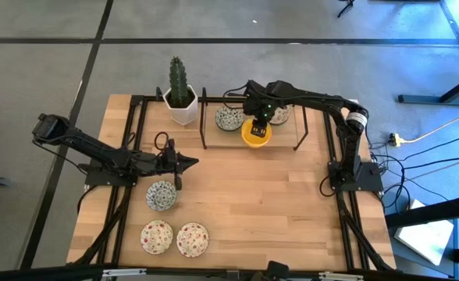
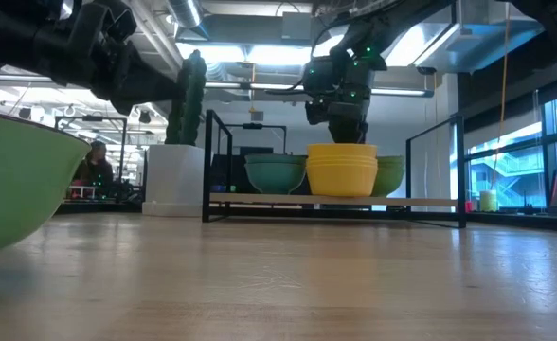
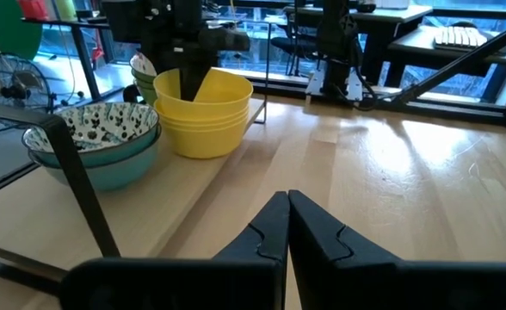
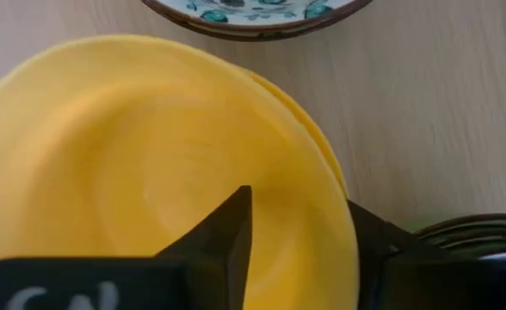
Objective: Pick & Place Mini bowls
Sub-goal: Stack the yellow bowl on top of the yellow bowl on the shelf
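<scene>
A stack of yellow mini bowls rests on the low black rack at the table's far side, between blue-green patterned bowls and green bowls. My right gripper hangs over the stack, pointing down and open. One finger is inside the top yellow bowl and the other is outside its rim. My left gripper hovers shut and empty over the table's left middle. A patterned bowl and two red-speckled bowls sit on the table at near left. My right gripper straddles the top yellow bowl's rim from above. The inner finger stands clear of the wall. Whether the outer finger touches the rim, I cannot tell. The bowl sits nested upright on the stack.
A cactus in a white pot stands just left of the rack. The rack's upright posts frame the bowls. Bare wood stretches over the table's middle and right.
</scene>
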`<action>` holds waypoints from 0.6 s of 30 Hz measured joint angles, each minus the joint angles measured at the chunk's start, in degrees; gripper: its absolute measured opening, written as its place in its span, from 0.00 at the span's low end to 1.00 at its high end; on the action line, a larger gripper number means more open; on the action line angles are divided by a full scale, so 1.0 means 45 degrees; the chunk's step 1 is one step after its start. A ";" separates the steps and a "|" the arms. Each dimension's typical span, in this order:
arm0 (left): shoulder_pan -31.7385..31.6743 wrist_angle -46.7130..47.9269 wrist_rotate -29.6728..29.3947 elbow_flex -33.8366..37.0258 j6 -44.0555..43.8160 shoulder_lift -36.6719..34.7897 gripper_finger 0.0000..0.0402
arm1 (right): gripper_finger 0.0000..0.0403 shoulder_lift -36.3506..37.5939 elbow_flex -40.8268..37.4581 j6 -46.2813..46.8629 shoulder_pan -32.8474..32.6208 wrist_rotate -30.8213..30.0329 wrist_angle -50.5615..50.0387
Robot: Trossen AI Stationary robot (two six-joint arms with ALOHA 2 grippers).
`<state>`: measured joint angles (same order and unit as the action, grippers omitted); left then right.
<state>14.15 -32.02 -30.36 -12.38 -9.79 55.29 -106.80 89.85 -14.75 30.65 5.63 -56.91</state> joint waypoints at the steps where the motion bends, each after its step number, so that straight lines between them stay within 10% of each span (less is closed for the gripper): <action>1: 0.0000 -0.0068 -0.0002 0.0000 0.0002 0.0000 0.01 | 0.32 0.0000 0.0004 0.0061 0.0000 0.0000 -0.0014; 18: 0.0001 -0.0095 0.0005 0.0000 -0.0032 0.0000 0.01 | 0.34 0.0019 0.1048 0.0060 -0.0185 -0.0018 -0.0590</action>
<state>14.15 -32.45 -30.34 -12.38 -9.94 55.29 -106.72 94.56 -14.48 29.82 5.55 -59.56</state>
